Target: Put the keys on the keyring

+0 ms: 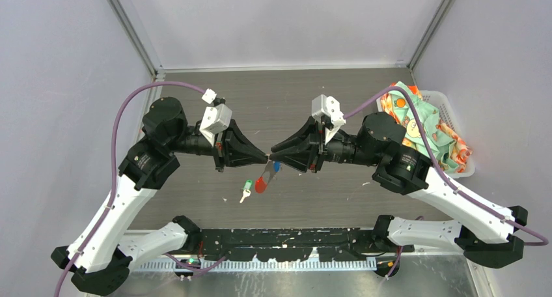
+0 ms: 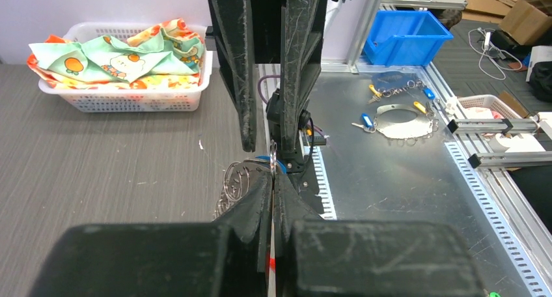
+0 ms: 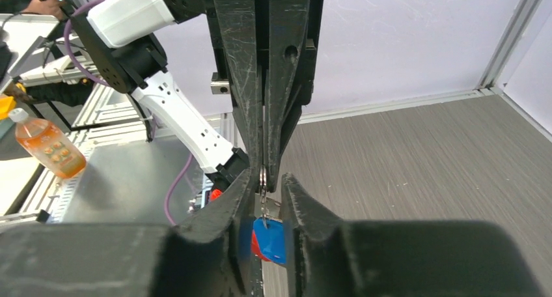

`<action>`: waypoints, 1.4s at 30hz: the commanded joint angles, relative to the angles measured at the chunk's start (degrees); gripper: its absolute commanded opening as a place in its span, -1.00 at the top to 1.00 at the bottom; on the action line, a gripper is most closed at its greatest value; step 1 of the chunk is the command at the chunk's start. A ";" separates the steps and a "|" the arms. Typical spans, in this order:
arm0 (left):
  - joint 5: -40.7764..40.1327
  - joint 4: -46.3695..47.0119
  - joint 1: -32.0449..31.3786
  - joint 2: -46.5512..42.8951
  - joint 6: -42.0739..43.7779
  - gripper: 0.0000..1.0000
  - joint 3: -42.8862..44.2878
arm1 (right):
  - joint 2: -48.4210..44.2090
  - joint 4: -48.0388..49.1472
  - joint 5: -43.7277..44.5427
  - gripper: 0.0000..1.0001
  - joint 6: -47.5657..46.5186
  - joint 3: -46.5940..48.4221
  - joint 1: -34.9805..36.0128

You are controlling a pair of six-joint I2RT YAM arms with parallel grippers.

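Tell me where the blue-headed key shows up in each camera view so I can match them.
Top external: blue-headed key, centre, just below the meeting gripper tips.
Left wrist: only a blue sliver behind the fingertips.
Right wrist: bottom centre, hanging between the fingers.
Shared landmark: red loop.

Matt wood-grain table [image 1: 351,97], scuffed plastic grippers [image 1: 269,155].

The table [image 1: 312,108] is dark grey wood. A little green key [image 1: 247,188] lies on it, just below and in front of the left claw [image 1: 265,157]. Far behind the right claw [image 1: 273,149], a white basket [image 1: 455,124] of bright cloths [image 1: 416,118] sits by the wall.
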 commanded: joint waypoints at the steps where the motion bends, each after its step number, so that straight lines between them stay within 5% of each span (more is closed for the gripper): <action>1: 1.31 3.90 -0.29 -0.56 -0.74 0.99 1.48 | 0.04 2.79 -1.37 0.59 0.86 1.79 -0.14; 4: 1.24 4.07 -0.30 -0.50 -0.74 0.99 1.66 | 1.04 -0.88 -1.61 0.71 0.03 3.60 -0.16; 10: 1.14 4.04 -0.29 -0.56 -0.67 0.99 1.74 | 1.74 -5.50 -1.65 0.48 -0.83 5.01 -0.16; 15: 1.20 3.54 -0.29 -0.47 -0.10 0.99 1.73 | 0.92 -4.36 -0.88 0.97 -0.69 4.47 -0.35; 18: 0.84 -1.52 -0.29 -0.28 6.18 1.00 1.99 | 1.03 -6.95 -0.51 0.98 -1.14 6.29 -0.57; 21: -2.94 -14.26 -0.24 1.00 18.37 0.48 4.63 | 3.53 -15.56 -0.77 0.98 -3.54 12.17 -0.58; 25: -4.07 -26.32 -0.28 4.50 26.51 0.25 11.07 | 9.61 -29.96 -1.84 0.98 -7.96 21.42 -0.60; 32: -3.77 -34.75 -0.35 9.61 32.60 0.43 18.27 | 19.07 -43.53 -2.00 0.98 -10.23 33.23 -0.58; 42: -2.75 -35.12 -0.42 9.55 33.25 0.66 16.93 | 22.38 -45.56 -2.78 0.98 -10.71 37.76 -0.55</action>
